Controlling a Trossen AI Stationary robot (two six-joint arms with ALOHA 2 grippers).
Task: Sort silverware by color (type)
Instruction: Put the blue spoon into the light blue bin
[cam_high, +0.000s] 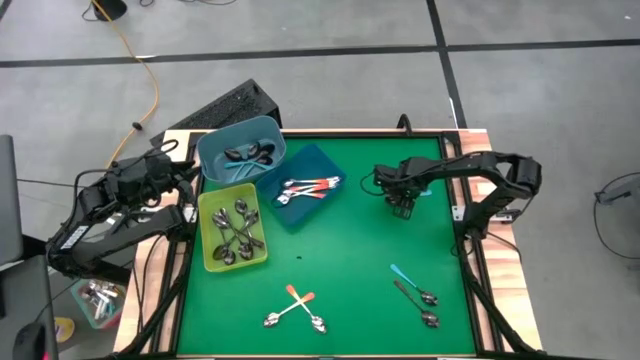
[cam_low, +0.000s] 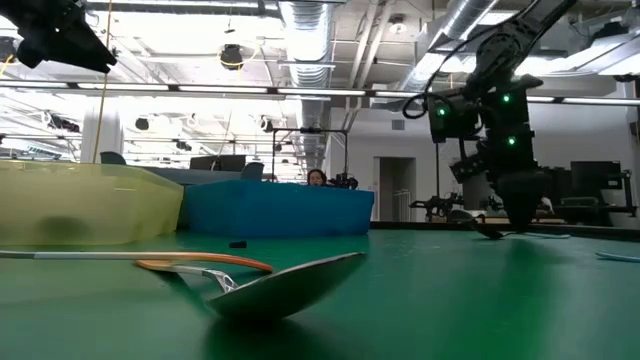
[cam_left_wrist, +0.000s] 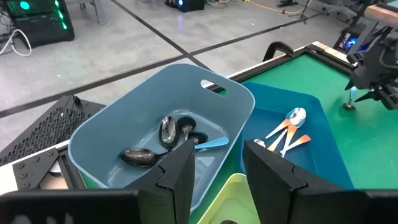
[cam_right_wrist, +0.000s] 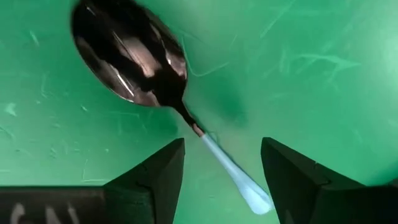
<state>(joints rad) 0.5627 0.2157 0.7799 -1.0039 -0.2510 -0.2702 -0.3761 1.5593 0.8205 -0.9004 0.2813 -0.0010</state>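
A teal-handled spoon (cam_right_wrist: 168, 87) lies on the green bench (cam_high: 340, 250) between the parted fingers of the right claw (cam_right_wrist: 221, 180), which hangs low over it with its jaws wide and grips nothing. The left claw (cam_left_wrist: 217, 168) hovers beside the light-blue bin (cam_left_wrist: 112, 124), jaws partly apart and empty. That bin holds teal-handled spoons, the dark-blue tray (cam_high: 325, 205) orange-handled ones, the yellow-green bin (cam_high: 207, 240) plain metal ones. Two crossed orange-handled spoons (cam_high: 297, 308) and another pair (cam_high: 415, 295) lie near the bench's front.

The right gripper (cam_high: 402, 208) points down with fingers spread apart, while the left gripper (cam_left_wrist: 217, 171) waits, parted.
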